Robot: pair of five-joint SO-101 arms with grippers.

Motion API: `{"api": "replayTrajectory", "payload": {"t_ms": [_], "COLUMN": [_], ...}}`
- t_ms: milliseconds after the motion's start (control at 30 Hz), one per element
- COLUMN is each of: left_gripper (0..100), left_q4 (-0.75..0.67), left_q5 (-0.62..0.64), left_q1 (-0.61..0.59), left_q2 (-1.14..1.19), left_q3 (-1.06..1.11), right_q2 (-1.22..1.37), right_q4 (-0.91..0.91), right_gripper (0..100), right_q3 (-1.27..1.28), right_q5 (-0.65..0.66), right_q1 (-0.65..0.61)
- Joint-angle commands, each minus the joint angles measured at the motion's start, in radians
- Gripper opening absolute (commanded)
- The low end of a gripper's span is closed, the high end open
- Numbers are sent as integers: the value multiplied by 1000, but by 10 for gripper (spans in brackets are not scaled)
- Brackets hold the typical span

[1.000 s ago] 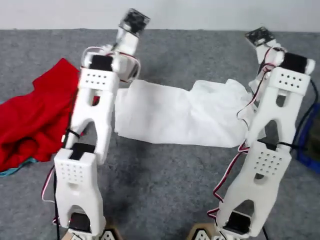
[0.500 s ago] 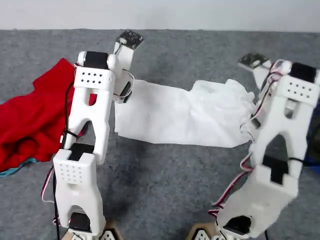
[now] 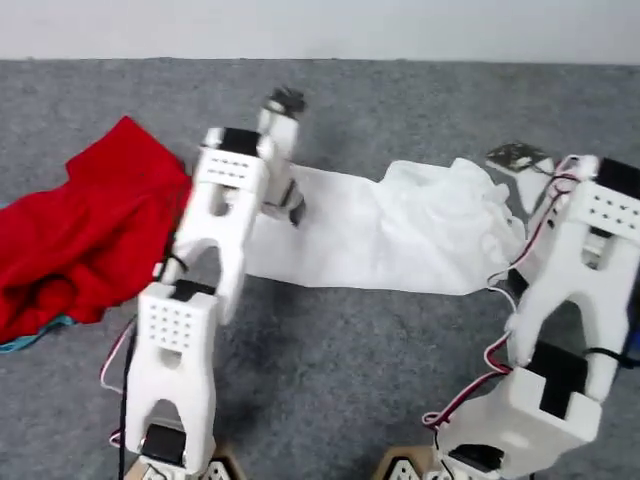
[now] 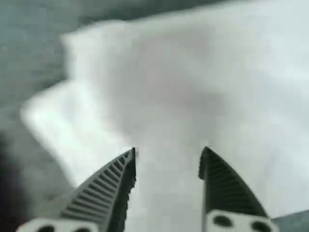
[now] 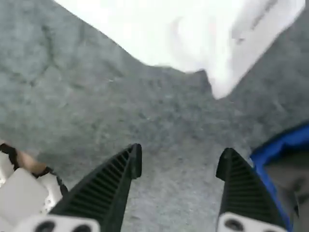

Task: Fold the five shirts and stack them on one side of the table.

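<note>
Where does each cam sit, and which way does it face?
High view: fixed overhead, looking down on grey felt table, crumpled white cloth shirt, red cloth shirt; left arm and right arm show.
Left wrist view: on left arm, facing the white shirt; open left gripper shows.
Right wrist view: on right arm, facing table, shirt's edge, blue object; open right gripper shows.
Shared: the white shirt, in all three.

Robotics lab set-up, bench (image 3: 330,380) under grey carpet-like cover, plain pale wall (image 3: 400,25) behind, white plastic arms (image 3: 180,340) with loose wiring (image 3: 492,350).
</note>
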Motion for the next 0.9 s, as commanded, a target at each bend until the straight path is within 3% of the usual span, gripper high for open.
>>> {"api": "replayTrajectory", "payload": {"t_ms": [0, 200, 500, 733, 867], "left_gripper": [136, 13, 15, 17, 117], "left_q4": [-17, 15, 261, 222, 222], "left_q5": [-54, -120, -114, -68, 52], "left_q1": [15, -20, -41, -150, -190], "left_q2": [41, 54, 61, 101, 158], "left_q3": [-8, -119, -386, -392, -403], "right_q2": [-56, -58, -53, -48, -48], "right_q4": [-44, -51, -50, -53, -51], "right_gripper": [263, 263, 266, 266, 267], "right_q3": [-8, -8, -8, -8, -3], "right_q5": [11, 11, 5, -37, -43], "right_q1": [39, 35, -35, -82, -97]}}
